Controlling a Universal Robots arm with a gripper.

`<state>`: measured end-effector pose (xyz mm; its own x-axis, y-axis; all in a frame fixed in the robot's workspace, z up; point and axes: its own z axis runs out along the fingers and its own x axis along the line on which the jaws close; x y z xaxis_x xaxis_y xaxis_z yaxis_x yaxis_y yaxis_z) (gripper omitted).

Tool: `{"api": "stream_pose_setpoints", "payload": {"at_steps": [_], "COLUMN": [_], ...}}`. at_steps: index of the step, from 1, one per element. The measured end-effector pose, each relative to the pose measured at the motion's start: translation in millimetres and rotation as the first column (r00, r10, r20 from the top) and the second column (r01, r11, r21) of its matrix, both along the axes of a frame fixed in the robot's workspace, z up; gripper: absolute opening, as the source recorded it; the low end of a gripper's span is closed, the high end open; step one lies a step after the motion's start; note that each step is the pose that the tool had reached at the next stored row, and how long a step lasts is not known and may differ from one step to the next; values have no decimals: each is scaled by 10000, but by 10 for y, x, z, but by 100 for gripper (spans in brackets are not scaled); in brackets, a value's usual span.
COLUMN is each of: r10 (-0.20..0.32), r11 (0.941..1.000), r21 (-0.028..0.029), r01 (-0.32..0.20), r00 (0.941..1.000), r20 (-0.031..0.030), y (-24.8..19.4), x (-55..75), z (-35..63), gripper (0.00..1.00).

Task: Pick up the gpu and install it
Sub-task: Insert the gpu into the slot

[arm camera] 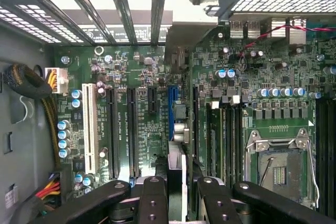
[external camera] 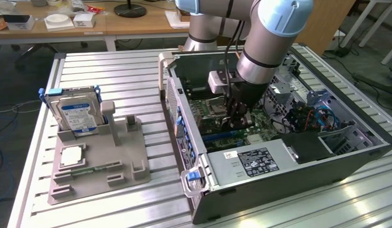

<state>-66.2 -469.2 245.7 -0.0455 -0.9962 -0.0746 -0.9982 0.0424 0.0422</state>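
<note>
In the exterior view my gripper (external camera: 237, 124) reaches down into the open computer case (external camera: 278, 161), just above the green motherboard (external camera: 262, 124). The wrist view looks straight down on the board. There the gpu (arm camera: 177, 129) shows edge-on as a thin dark card between my fingers, with its pale metal bracket end (arm camera: 176, 59) toward the case's rear slot openings. The card runs right along the blue expansion slot (arm camera: 171, 98). My gripper (arm camera: 177, 181) is shut on the card's near end. Whether the card's edge sits in the slot I cannot tell.
On the exterior view's left, a grey holder (external camera: 97, 164) on the slatted table carries a silver hard drive (external camera: 75, 114), a processor chip (external camera: 71, 156) and a green memory stick (external camera: 94, 167). Inside the case are the processor socket (arm camera: 278, 163), black slots (arm camera: 113, 129), a white slot (arm camera: 87, 127) and cable bundles (arm camera: 31, 85).
</note>
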Motion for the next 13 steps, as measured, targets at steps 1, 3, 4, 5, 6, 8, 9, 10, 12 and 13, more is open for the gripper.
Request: {"api": "stream_pose_setpoints", "payload": {"at_steps": [1,3,4,5,6,8,9,10,12,13], "r10": [0,-1,0,0,1,-1,8,21,47,47], "r11": [10000,9998,9997,9997,9997,9997,9997,9996,9996,9996], "r21": [-54,-219,-245,-245,-246,-253,-260,-269,-281,-281], "r01": [0,1,0,0,-1,1,-8,-21,-47,-47], "r00": [10000,10000,10000,10000,10000,10000,10000,10000,10000,10000], "r20": [-2,-1,-2,-2,-2,-1,-1,-1,-2,-2], "y": [0,-1,-1,-1,-1,-1,3,6,11,11], "x": [-1,-1,-1,0,-1,-8,-20,-29,-43,-43], "z": [1,1,1,1,1,2,1,1,1,1], "gripper": [27,27,27,27,27,27,27,27,27,27]}}
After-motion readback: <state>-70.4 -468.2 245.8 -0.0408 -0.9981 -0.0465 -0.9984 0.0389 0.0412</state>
